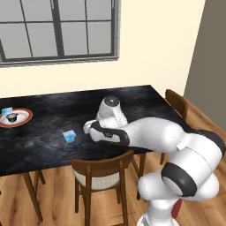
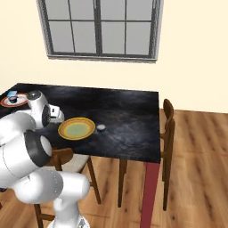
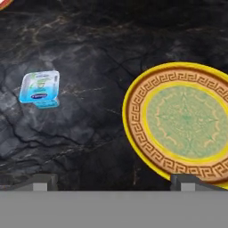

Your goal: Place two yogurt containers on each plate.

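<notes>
The white plate [image 1: 15,118] at the far end of the black table [image 1: 48,145] already holds a blue cup [image 1: 6,111] and a dark-topped cup [image 1: 12,117]. The yellow plate [image 3: 185,121] has nothing on it. A second blue cup [image 3: 39,88] lies on the tabletop, at about 10 o'clock from the gripper [image 3: 113,181] in the hand view, well apart from it. Fingers are spread, nothing between them. A small round cup [image 2: 101,127] sits just beside the yellow plate, at its 3 o'clock.

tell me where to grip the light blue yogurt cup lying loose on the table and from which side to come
Come straight down on the light blue yogurt cup and pinch two opposite flat sides. It sits upright, squarish and low, with bare dark table all round it.
</notes>
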Available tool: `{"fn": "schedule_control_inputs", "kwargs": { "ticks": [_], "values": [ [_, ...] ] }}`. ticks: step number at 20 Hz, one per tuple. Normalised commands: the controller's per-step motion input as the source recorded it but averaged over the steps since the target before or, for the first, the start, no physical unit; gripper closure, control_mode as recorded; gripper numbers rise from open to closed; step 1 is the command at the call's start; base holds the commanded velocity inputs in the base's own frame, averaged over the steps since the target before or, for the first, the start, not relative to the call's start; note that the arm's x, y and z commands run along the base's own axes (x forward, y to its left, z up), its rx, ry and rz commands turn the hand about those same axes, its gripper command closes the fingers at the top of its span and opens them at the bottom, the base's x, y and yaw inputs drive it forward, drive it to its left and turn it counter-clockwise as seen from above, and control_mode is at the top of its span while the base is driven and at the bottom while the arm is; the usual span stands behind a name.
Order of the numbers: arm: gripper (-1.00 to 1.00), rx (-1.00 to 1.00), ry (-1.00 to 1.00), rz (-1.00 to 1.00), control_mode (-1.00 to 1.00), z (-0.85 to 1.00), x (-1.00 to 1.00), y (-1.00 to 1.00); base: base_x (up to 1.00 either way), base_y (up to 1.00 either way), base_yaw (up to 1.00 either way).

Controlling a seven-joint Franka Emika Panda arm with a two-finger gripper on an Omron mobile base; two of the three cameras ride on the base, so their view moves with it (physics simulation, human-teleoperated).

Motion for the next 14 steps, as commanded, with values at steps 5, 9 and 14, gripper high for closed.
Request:
{"fn": "schedule_control_inputs", "kwargs": {
  "ticks": [5,9,14],
  "values": [
    [-1.0,0.02,0.06,0.18,-1.0,0.21,0.15,0.52,0.0,0.0,0.0],
    [-1.0,0.0,0.21,0.19,-1.0,0.08,0.13,0.46,0.0,0.0,0.0],
    [-1.0,0.0,0.03,0.11,-1.0,-0.14,0.15,0.46,0.0,0.0,0.0]
  ]
}}
